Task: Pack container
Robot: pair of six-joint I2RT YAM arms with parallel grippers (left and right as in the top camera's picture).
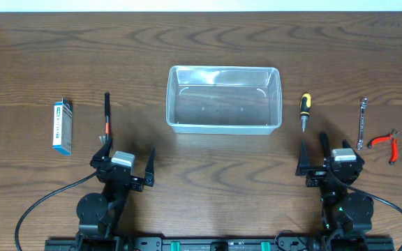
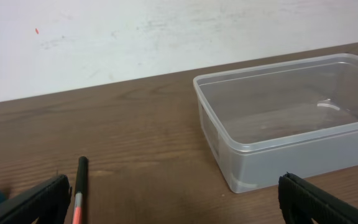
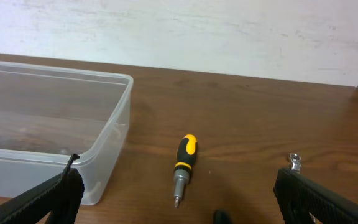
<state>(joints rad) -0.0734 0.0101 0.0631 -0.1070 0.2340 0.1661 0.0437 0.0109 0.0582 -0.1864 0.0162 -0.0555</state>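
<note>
Container (image 1: 223,99) is found empty; screwdriver (image 1: 303,110), wrench (image 1: 361,123), pliers (image 1: 384,143) at 3 o'clock, pen (image 1: 107,115), box (image 1: 62,126) at 9 are unpacked. Left gripper (image 1: 128,153), right gripper (image 3: 176,175) are held wide, empty.

Probably a robotics lab: plain wooden tabletop (image 1: 208,181), bare white wall (image 2: 135,37) behind, two cabled arms (image 1: 95,207) mounted at near edge, screwdriver (image 1: 304,110), wrench (image 1: 361,123), pliers (image 1: 384,143) laid out apart.

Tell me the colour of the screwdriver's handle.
The screwdriver has a yellow and black handle; the right wrist view shows it best.
</note>
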